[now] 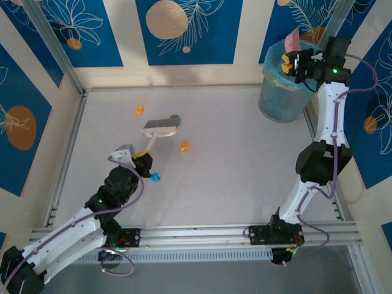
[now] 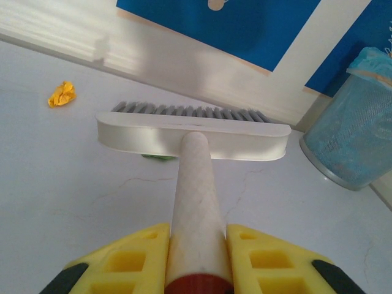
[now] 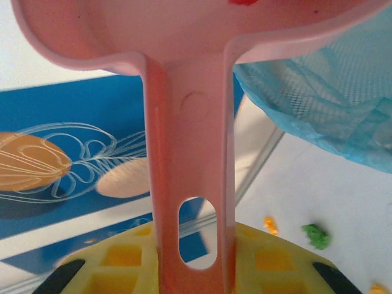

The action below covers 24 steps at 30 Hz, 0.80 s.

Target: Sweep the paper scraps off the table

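pink dustpan in right gripper over blue bin

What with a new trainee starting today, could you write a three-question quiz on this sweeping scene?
1. True or false: the left end effector is shut on the handle of the brush.
2. Pick one. The right end effector holds the dustpan:
A. up at the mouth of the blue bin
B. touching the brush
C. under the left end effector
3. Short answer: in the top view, what colour is the paper scrap lying nearest the left end effector?

Key: 1 true; 2 A; 3 cyan.
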Tool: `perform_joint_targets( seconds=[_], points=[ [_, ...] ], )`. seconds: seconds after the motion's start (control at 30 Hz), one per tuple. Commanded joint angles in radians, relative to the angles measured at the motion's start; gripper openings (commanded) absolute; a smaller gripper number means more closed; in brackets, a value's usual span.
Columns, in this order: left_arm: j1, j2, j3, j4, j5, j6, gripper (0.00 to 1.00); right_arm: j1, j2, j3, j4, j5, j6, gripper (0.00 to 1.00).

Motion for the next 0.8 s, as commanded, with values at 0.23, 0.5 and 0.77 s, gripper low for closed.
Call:
perform_joint_targets(
  seconds=[0.23,0.5,0.77],
  points=[
    [-0.006,0.000,0.005,0.070,0.004,0.027,0.00,-0.018,-0.035,-0.140,0.458,-0.180,0.449,0.00],
    [-0.007,-0.004,0.005,0.065,-0.003,0.034,0.00,-0.023,-0.053,-0.226,0.515,-0.181,0.481,0.00],
    [-0.007,-0.008,0.006,0.060,-0.010,0.033,0.00,0.017,-0.083,-0.031,0.129,-0.130,0.089,0.00]
  ],
)
